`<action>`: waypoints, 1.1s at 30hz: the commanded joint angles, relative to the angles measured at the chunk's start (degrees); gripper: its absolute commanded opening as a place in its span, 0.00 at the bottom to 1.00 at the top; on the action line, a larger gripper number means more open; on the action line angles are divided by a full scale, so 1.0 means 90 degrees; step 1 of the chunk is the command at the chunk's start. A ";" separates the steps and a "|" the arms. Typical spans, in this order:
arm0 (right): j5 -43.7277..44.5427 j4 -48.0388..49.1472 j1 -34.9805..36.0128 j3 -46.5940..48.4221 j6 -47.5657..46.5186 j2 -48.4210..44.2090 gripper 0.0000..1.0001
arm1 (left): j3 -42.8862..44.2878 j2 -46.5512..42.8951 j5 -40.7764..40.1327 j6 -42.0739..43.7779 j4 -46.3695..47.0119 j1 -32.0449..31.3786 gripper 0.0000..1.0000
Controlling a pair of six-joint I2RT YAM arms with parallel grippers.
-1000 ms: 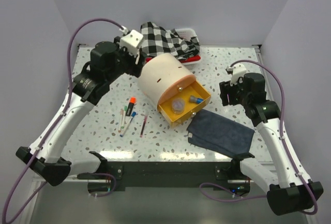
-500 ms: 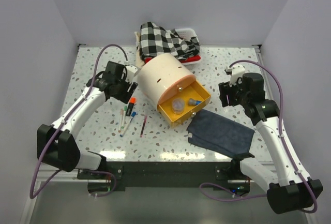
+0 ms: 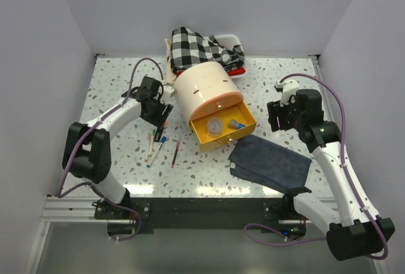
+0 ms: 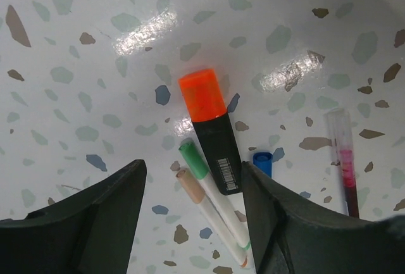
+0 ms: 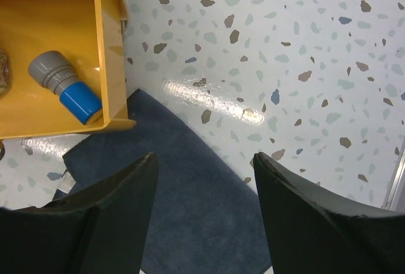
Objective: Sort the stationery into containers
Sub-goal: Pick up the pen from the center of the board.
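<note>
Close above the table, my left gripper (image 4: 193, 169) (image 3: 161, 114) is open, its fingers straddling the orange-capped marker (image 4: 207, 131), a green-capped pen (image 4: 205, 182) and a beige-capped pen (image 4: 201, 205) without touching them. A blue cap (image 4: 262, 162) and the dark red pencil (image 4: 345, 169) lie to the right. The cream drum cabinet (image 3: 204, 87) has one yellow drawer (image 3: 248, 128) pulled out, holding a clear round pot (image 3: 216, 126) and the blue-capped tube (image 5: 66, 88). My right gripper (image 5: 204, 160) (image 3: 278, 119) hangs open over the dark blue cloth (image 5: 190, 211), right of the drawer (image 5: 107, 52).
A white tray (image 3: 229, 36) with checked fabric (image 3: 201, 49) stands behind the cabinet. The dark blue cloth (image 3: 271, 161) lies at the front right, partly under the drawer's corner. White walls close in the table on three sides.
My left arm has swung down from high beside the cabinet to just above the pens, its jaws narrowing a little. The cabinet has turned slightly. The right arm has stayed put.
</note>
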 commanded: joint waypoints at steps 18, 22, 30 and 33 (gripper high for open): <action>0.0036 -0.0022 -0.0025 0.0174 -0.0030 0.0029 0.66 | -0.0705 0.0830 0.0136 -0.0460 0.1325 0.0033 0.61; 0.0036 -0.0041 -0.0034 0.0154 -0.0021 0.0029 0.66 | -0.0803 0.1005 0.0243 -0.0450 0.1442 0.0023 0.55; 0.0056 -0.0071 -0.0025 0.0203 -0.0050 0.0048 0.66 | -0.0910 0.1065 0.0507 -0.0401 0.1453 0.0033 0.11; 0.0065 -0.0042 -0.0034 0.0213 -0.0060 0.0039 0.66 | -0.0920 0.0783 0.0546 -0.0372 0.1267 0.0101 0.00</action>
